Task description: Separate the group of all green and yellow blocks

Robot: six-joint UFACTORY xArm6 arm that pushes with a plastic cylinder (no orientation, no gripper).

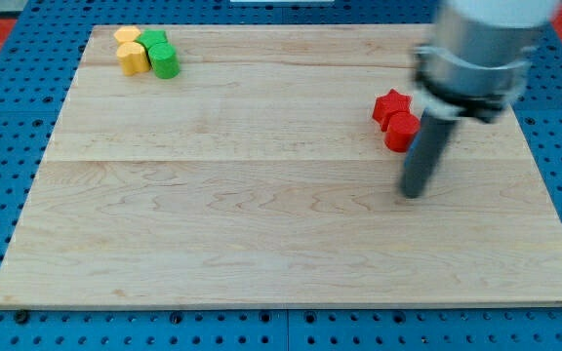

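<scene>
Our end effector is a bare rod with nothing to open or close, and it holds nothing; my tip (413,193) is moving low over the desk (261,244) at the view's right, just below and beside two red blocks (395,119) that sit touching each other. Part of the lower red block seems hidden behind the rod, so we cannot tell whether the rod touches it. The blocks we care about are well apart from us, in the view's top-left corner: two yellow blocks (131,51) and two green blocks (159,54), packed tight, yellows on the left, greens on the right. The step in hand, as we judge it, is the crossing to that cluster. To do it well, we should pull away from the reds without nudging them, travel across the open middle of the desk, and come at the group from below or from the right. We should aim my tip at a seam between blocks rather than at a face. The corner is close, so pushes toward the desk's centre look safer than pushes outward.
</scene>
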